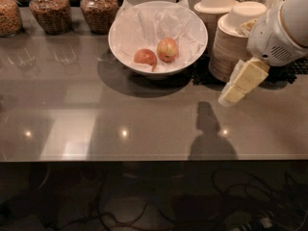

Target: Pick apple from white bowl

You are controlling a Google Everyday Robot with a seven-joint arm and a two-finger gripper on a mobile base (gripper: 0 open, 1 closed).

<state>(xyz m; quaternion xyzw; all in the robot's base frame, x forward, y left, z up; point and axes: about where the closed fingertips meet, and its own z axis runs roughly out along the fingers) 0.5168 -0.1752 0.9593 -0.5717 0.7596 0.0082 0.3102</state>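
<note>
table (96, 114) carries white bowl (201, 46), jars (98, 8), stacked beige bowls (230, 52); gripper (231, 94) hovers above right side.

Apple (167, 49) in bowl (193, 24), beside darker apple (145, 57); my gripper (231, 95) above table (96, 109), right side.
</note>
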